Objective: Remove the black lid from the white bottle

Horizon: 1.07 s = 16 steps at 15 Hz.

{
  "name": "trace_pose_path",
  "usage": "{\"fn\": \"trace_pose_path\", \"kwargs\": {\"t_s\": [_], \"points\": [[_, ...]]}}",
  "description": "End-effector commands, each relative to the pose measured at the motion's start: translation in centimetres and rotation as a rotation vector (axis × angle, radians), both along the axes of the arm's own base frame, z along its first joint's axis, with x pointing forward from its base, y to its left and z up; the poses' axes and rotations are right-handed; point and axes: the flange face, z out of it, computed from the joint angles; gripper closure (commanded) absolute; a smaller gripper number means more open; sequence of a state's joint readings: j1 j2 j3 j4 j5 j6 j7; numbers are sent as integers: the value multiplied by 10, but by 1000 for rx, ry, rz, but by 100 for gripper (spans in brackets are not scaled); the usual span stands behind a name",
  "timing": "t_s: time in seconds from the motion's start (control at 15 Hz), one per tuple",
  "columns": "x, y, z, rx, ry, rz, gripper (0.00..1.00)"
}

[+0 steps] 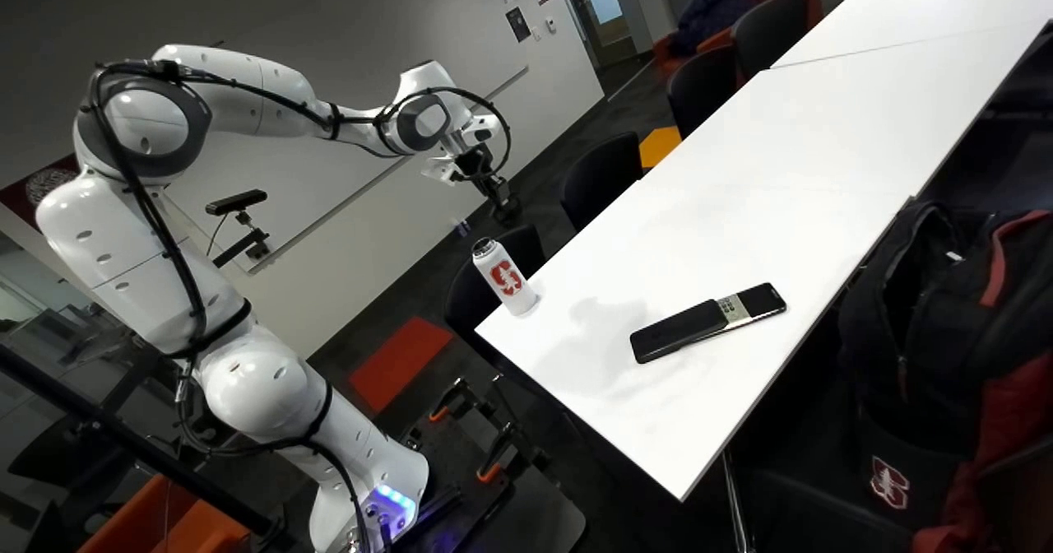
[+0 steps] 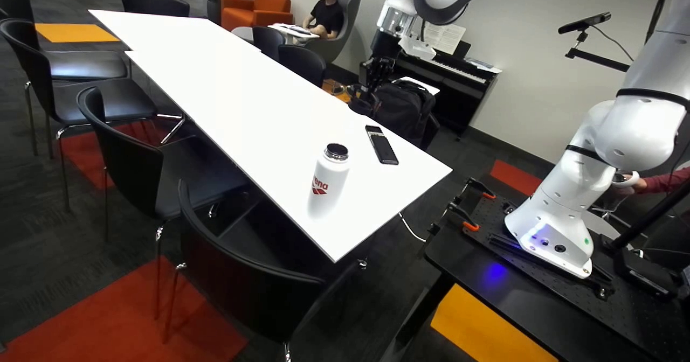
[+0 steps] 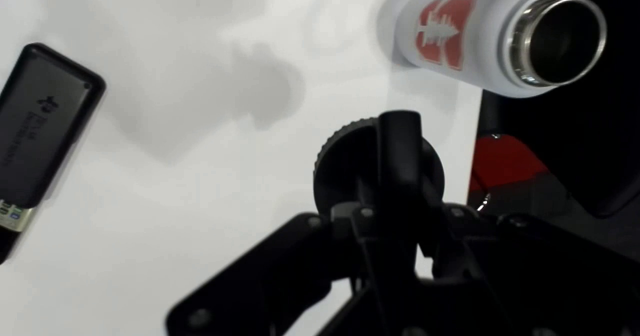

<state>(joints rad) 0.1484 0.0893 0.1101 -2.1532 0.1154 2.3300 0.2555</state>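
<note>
Your gripper (image 3: 400,216) hung in the air above a white table (image 3: 150,256), its fingers drawn together on the round black lid (image 3: 347,173). They appeared to pinch it by its loop (image 3: 400,151); black lay against black there, so the exact contact could not be told.

The white bottle (image 3: 465,38) stood upright on the table, just beside its edge (image 3: 472,141), the metal mouth (image 3: 567,41) uncovered and dark inside. In the wrist view, the bottle's body lay at 1 o'clock from the lid you held and its mouth at 2 o'clock, not touching. Its long axis was truly vertical, though that view drew it lying across, base toward 9 o'clock and mouth toward 3. In both exterior views it sat lower than your gripper, between 6 and 7 o'clock.

A flat black device (image 3: 45,131) lay at 9 o'clock in the wrist view, well apart from bottle and lid.

With the lid off, the removal looked done; only setting it down seemed left. Your next move probably called for a shift toward 9 o'clock, away from the bottle, then a descent to the table between bottle and device. A low swing toward 1 or 2 o'clock would have risked nudging the bottle over the edge.
</note>
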Motion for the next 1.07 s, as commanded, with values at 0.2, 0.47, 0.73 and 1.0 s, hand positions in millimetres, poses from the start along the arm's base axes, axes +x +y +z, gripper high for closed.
{"fn": "trace_pose_path", "kwargs": {"t_s": [0.2, 0.47, 0.73, 1.0], "points": [[18, -60, -97, -21, -36, 18, 95], [21, -70, -160, -37, -40, -5, 95], [19, -78, -215, -53, 33, -33, 95], [19, -85, -243, -67, 83, -60, 95]]}}
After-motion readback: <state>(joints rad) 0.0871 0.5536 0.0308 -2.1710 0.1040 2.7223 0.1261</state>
